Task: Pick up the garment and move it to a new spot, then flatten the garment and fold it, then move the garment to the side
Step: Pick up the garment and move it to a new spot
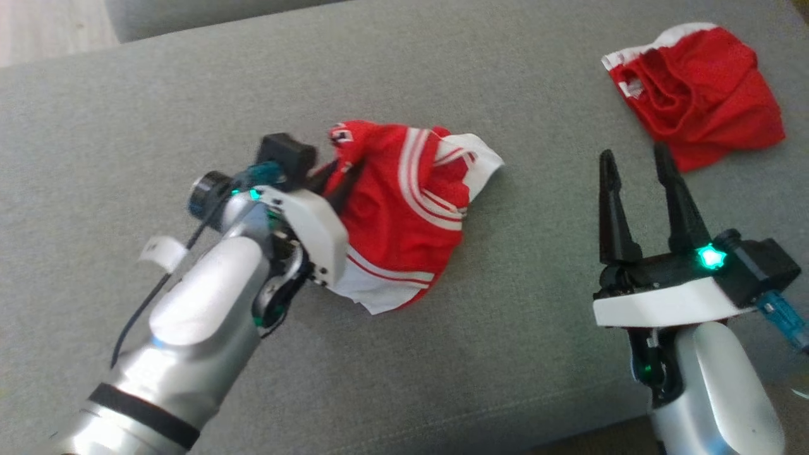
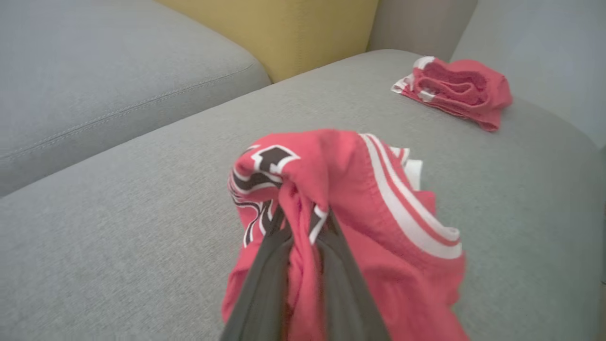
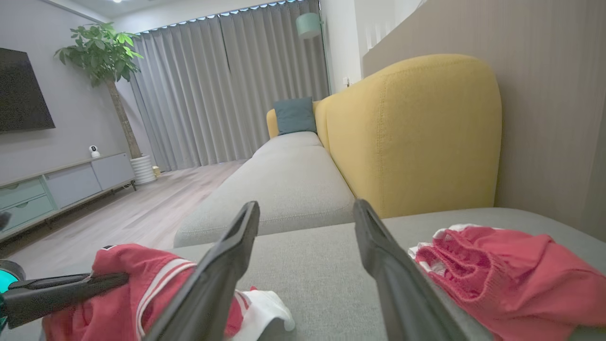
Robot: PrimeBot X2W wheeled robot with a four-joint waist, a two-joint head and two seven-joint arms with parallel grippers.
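Note:
The garment [image 1: 404, 208], a red jersey with white striped trim and black print, lies bunched in the middle of the grey sofa seat [image 1: 505, 354]. My left gripper [image 1: 341, 174] is shut on a fold of it at its left side. In the left wrist view the two dark fingers [image 2: 265, 279] pinch the red cloth [image 2: 360, 199] beside the black-and-white print. My right gripper [image 1: 635, 167] hovers open to the right of the jersey, with nothing between its fingers [image 3: 222, 270]. The right wrist view shows the jersey [image 3: 132, 289] at lower left with the left gripper's fingers on it.
Red mesh shorts [image 1: 695, 95] with a white waistband lie crumpled at the far right of the seat, also in the left wrist view [image 2: 454, 90] and the right wrist view [image 3: 497, 274]. A yellow backrest [image 3: 416, 137] rises behind. The seat's front edge runs near the right arm.

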